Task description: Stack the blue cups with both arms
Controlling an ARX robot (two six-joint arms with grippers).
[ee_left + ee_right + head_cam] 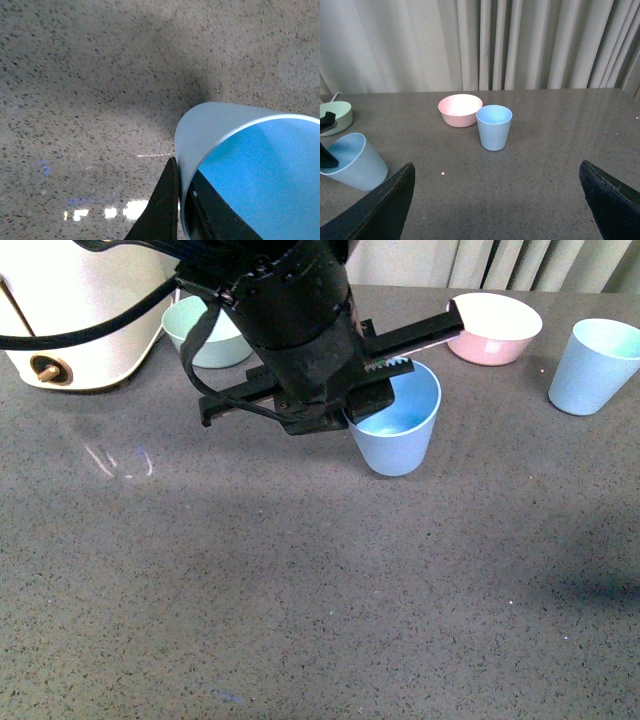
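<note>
One blue cup (pixel 398 430) hangs tilted near the table's middle, with my left gripper (pixel 375 380) shut on its near-left rim. In the left wrist view one finger (pixel 162 205) lies outside the cup's wall (pixel 220 130) and the other inside. I cannot tell whether its base touches the table. The second blue cup (pixel 595 365) stands upright at the far right, apart from everything. The right wrist view shows that cup (pixel 494 127) straight ahead of my open right gripper (pixel 497 205), well beyond its fingertips, and the held cup (pixel 352 161) off to one side.
A pink bowl (pixel 495 328) sits at the back between the two cups, close behind the upright one (pixel 460 110). A green bowl (pixel 205 332) and a white appliance (pixel 80 310) stand at the back left. Curtains (pixel 520 45) hang behind the grey speckled table (pixel 300 590).
</note>
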